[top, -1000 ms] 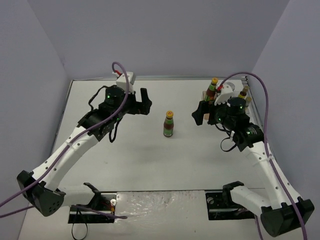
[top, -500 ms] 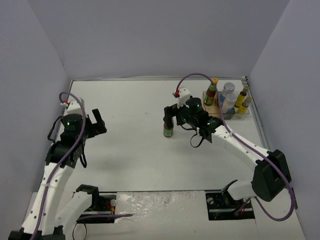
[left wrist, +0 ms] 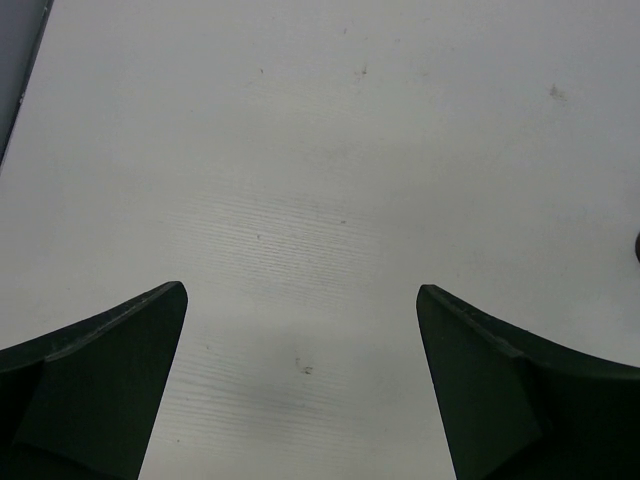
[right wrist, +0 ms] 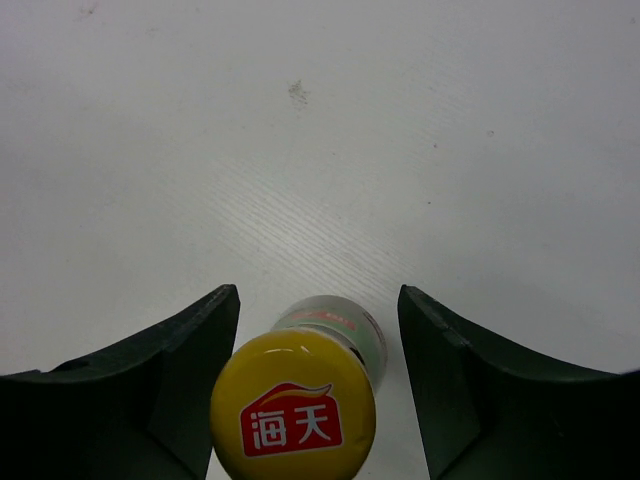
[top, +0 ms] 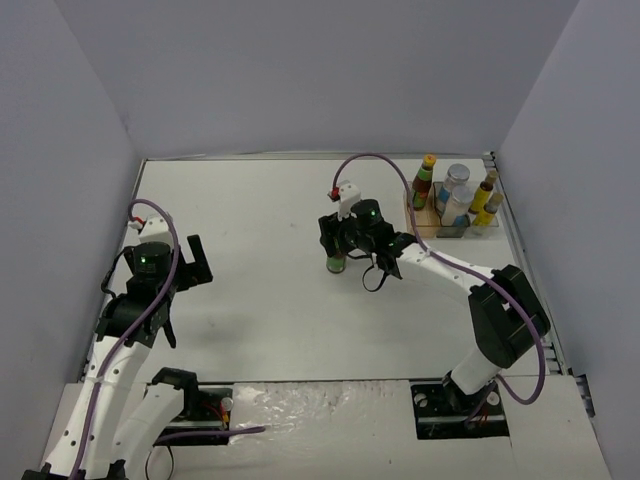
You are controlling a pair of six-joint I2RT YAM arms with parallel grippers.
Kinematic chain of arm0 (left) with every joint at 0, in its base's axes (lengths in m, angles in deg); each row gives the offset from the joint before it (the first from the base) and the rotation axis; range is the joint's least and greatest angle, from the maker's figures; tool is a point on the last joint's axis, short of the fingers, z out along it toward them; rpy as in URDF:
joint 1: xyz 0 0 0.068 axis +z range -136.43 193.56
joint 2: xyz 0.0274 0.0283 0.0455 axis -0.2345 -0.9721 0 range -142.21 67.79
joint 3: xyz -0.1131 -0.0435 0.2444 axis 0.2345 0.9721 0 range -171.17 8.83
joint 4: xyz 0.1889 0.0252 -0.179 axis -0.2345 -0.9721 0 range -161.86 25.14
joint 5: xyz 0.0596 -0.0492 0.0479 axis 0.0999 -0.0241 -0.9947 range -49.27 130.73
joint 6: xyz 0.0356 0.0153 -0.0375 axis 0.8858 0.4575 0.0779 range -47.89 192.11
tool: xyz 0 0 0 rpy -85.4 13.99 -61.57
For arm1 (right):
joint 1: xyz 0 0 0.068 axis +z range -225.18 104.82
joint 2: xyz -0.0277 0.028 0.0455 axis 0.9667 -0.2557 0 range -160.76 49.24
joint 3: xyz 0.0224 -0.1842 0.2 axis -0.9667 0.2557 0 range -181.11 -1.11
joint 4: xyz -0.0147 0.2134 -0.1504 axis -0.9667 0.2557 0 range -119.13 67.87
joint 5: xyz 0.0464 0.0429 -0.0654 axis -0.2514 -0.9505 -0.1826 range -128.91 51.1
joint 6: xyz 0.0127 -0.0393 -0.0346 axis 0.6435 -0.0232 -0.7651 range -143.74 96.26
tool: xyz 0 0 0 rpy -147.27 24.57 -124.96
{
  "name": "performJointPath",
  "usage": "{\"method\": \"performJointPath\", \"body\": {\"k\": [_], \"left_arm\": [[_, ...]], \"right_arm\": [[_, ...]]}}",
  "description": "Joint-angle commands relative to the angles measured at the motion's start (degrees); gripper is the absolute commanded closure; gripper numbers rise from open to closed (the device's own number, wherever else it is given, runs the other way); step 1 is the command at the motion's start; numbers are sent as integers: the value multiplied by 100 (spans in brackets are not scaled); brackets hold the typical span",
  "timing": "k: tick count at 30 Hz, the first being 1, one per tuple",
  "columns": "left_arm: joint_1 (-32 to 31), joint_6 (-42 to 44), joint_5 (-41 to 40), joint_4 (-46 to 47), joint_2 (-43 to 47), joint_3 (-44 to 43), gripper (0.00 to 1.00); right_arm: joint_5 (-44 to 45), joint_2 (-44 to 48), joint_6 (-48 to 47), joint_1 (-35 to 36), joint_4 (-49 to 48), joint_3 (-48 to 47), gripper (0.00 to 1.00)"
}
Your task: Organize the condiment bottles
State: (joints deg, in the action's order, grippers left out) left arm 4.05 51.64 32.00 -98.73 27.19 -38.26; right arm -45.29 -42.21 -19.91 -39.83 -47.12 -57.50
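Observation:
A dark bottle with a yellow cap [right wrist: 293, 417] and a red-green label stands upright on the white table near the middle [top: 335, 263]. My right gripper [right wrist: 318, 291] is open and straddles it from above, with a gap showing beside the right finger [right wrist: 470, 390]; in the top view the right gripper [top: 340, 243] is directly over the bottle. My left gripper [left wrist: 302, 289] is open and empty over bare table, at the left in the top view [top: 195, 262]. The other bottles stand in the tray: a yellow-capped dark one [top: 425, 180], two silver-topped cylinders [top: 458, 181] and two yellow-labelled ones [top: 485, 193].
The light wooden tray [top: 449, 231] sits at the back right corner against the right wall. Grey walls enclose the table on three sides. A purple cable [top: 385, 162] loops above the right arm.

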Motion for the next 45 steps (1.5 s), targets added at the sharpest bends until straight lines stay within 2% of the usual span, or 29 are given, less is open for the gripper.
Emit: {"method": "performJointPath", "body": {"k": [1, 3, 9, 14, 18, 24, 30, 45], "left_arm": [[11, 135, -82, 387, -12, -72, 3], [11, 149, -68, 407, -42, -72, 3], [11, 177, -40, 425, -97, -81, 3], [11, 202, -23, 434, -97, -81, 3], [11, 202, -17, 443, -88, -81, 3], [20, 211, 3, 443, -114, -81, 3], [35, 220, 24, 449, -126, -81, 3], [55, 214, 100, 472, -222, -81, 3]], "right_arm": [[181, 90, 10, 42, -678, 81, 58], [315, 167, 5, 42, -621, 76, 76], [613, 616, -245, -129, -149, -261, 99], [621, 1110, -329, -709, 218, -661, 100], [501, 1290, -627, -1531, 448, -1071, 100], [384, 1010, -602, -2570, 412, -1556, 100], [222, 630, -439, -3223, 83, -1763, 100], [94, -184, -391, -3447, -386, -2016, 100]]}}
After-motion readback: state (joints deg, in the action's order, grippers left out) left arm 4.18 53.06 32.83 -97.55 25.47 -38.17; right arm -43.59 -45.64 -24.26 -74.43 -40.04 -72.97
